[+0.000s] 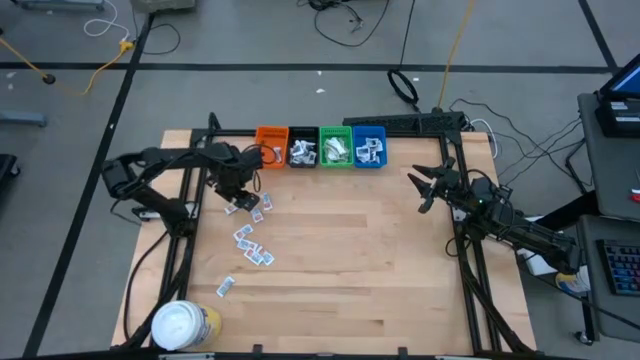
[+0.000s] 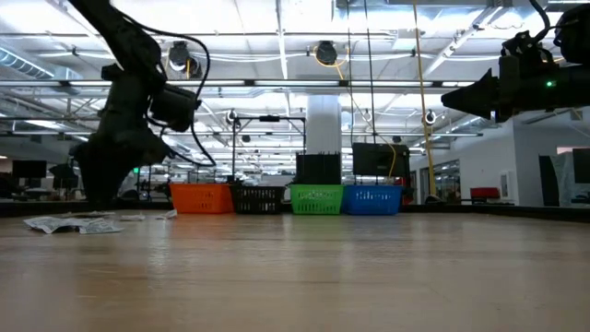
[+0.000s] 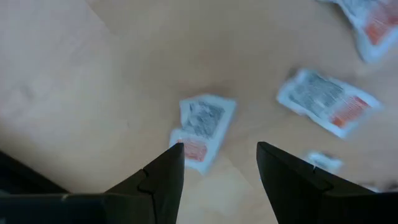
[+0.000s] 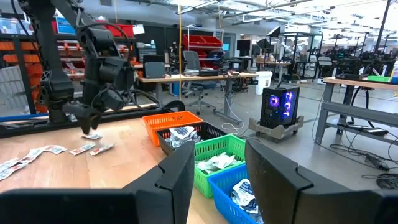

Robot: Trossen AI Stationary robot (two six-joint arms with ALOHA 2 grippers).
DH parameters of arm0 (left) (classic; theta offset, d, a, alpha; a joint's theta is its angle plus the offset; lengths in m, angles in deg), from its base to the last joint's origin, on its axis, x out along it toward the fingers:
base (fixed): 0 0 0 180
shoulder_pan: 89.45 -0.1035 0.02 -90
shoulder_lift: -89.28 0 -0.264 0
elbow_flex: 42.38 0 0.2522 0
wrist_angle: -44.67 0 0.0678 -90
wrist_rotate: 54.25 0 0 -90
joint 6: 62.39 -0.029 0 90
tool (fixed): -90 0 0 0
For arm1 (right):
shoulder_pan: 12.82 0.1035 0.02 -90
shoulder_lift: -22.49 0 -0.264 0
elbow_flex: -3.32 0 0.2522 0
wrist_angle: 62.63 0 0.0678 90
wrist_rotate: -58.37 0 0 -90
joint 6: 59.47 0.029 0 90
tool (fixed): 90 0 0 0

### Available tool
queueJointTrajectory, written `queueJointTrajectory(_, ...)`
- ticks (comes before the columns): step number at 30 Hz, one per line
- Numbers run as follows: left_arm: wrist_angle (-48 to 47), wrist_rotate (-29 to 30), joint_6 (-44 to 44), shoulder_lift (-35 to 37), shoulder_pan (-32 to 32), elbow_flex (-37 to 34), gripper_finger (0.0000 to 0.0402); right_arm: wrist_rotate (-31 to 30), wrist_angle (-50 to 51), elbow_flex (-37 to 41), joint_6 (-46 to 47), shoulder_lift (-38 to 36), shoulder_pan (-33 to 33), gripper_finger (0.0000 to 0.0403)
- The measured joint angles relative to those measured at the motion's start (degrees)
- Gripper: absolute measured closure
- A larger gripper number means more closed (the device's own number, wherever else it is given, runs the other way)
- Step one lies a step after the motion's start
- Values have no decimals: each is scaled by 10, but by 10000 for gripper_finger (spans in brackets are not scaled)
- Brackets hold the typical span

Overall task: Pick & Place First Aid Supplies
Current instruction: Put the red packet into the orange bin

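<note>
— First aid supplies (image 1: 253, 243) where? 
— Scattered packets on the wooden tabletop (image 1: 350, 270), trailing from near the white-lidded yellow tub (image 1: 185, 325) at the front edge up toward the left gripper (image 1: 240, 200).

— And that gripper? 
— Poised over one white sachet (image 3: 200, 129), jaws spread, empty.

— Beyond it? 
— Orange (image 1: 271, 146), black (image 1: 302, 148), green (image 1: 335, 147) and blue bins (image 1: 369, 148) in a row along the far edge; the last three hold packets. The right gripper (image 1: 422, 186) hovers well apart, jaws spread.
</note>
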Motion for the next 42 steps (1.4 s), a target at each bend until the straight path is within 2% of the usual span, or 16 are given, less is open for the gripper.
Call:
queueJointTrajectory(6,16,36,-1,-36,3,-2,195,0,0,0,0,0,0,264)
queueJointTrajectory(15,45,26,-2,-63,14,-1,198,0,0,0,0,0,0,264)
queueJointTrajectory(18,50,28,-2,-63,15,-1,222,0,0,0,0,0,0,264)
queueJointTrajectory(26,65,22,-1,-63,15,-1,335,0,0,0,0,0,0,264)
queueJointTrajectory(31,68,16,0,-63,15,-1,391,0,0,0,0,0,0,264)
queueJointTrajectory(38,58,14,21,-57,12,3,397,0,0,0,0,0,0,264)
queueJointTrajectory(42,29,18,31,-34,-4,38,395,0,0,0,0,0,0,264)
